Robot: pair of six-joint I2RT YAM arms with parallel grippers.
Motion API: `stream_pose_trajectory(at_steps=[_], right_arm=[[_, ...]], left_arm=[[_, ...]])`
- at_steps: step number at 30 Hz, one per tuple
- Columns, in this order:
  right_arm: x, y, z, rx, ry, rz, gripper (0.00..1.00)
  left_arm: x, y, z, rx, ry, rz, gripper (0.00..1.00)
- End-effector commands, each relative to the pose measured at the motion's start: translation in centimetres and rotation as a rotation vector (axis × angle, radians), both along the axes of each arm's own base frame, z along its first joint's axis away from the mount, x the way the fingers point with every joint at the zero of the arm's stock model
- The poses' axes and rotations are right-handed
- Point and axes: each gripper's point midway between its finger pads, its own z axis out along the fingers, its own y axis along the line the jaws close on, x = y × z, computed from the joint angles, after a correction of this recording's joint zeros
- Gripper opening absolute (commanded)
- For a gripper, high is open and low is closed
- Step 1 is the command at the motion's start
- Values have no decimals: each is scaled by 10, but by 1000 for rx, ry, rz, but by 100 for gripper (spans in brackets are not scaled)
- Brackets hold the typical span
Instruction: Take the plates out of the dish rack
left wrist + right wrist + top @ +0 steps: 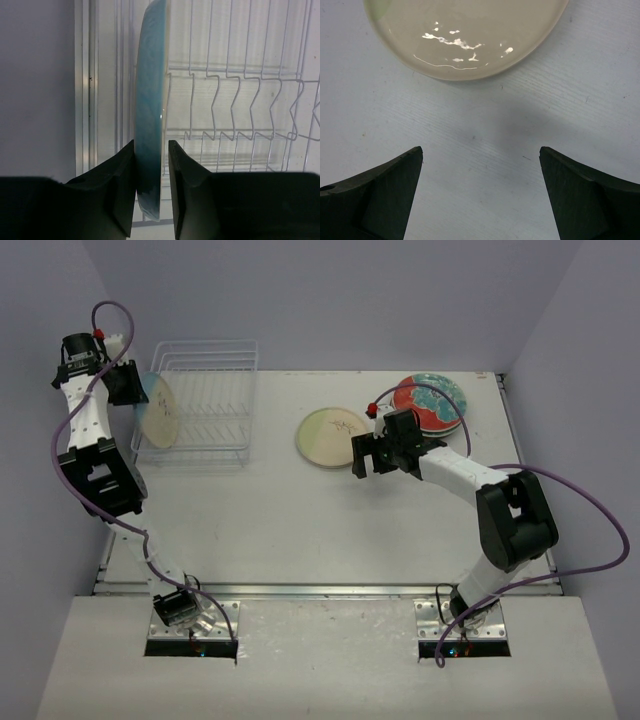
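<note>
The white wire dish rack (208,370) stands at the table's back left. One plate (160,410), with a cream face and a pale blue back, stands upright in its left end. My left gripper (130,385) straddles that plate's edge (150,90): the left finger touches the blue side and a thin gap shows at the right finger. A cream plate (333,437) lies flat mid-table. My right gripper (362,455) hovers open and empty just in front of it (465,35). A red plate with teal and white patches (432,400) tops a stack at the back right.
The rack's empty wire slots (250,67) run to the right of the held plate. The grey side wall is close behind my left arm. The table's metal rim (330,590) runs along the front edge. A purple cable loops from each arm.
</note>
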Motion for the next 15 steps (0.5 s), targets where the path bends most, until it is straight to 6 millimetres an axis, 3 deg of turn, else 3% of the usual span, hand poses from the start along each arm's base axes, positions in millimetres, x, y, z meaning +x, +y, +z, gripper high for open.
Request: stream_pose_trajectory(at_steps=[1, 6, 8, 14, 15], right_arm=[[7, 5, 15, 28, -44, -3, 99], [6, 3, 19, 27, -48, -9, 99], [6, 3, 20, 26, -50, -10, 99], [6, 1, 27, 25, -61, -14, 99], [6, 1, 28, 24, -65, -12, 99]], left_arm=[[9, -4, 3, 46, -35, -12, 20], [14, -8, 22, 66, -83, -15, 1], [17, -10, 31, 60, -104, -21, 0], [27, -18, 94, 54, -253, -26, 0], [27, -18, 96, 54, -257, -25, 0]])
